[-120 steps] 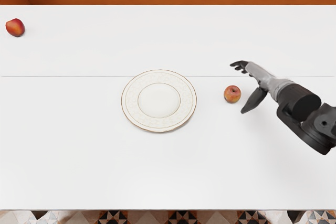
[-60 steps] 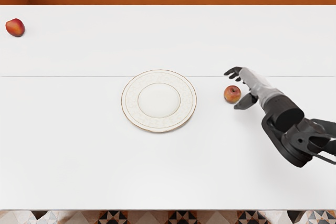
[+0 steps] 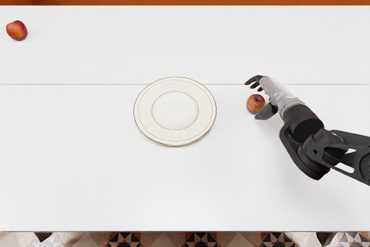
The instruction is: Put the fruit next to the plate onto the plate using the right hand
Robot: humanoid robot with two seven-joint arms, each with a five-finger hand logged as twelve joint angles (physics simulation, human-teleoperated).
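Right robot hand (image 3: 270,93), its arm entering from the right edge, is spread wide and holds nothing. On the white bench (image 3: 87,172) the plate (image 3: 139,111) sits mid-scene with no fruit on it, so grasp, lift and carry all remain. The fruit (image 3: 255,103) lies just right of the plate, between thumb and far fingers; contact is unclear.
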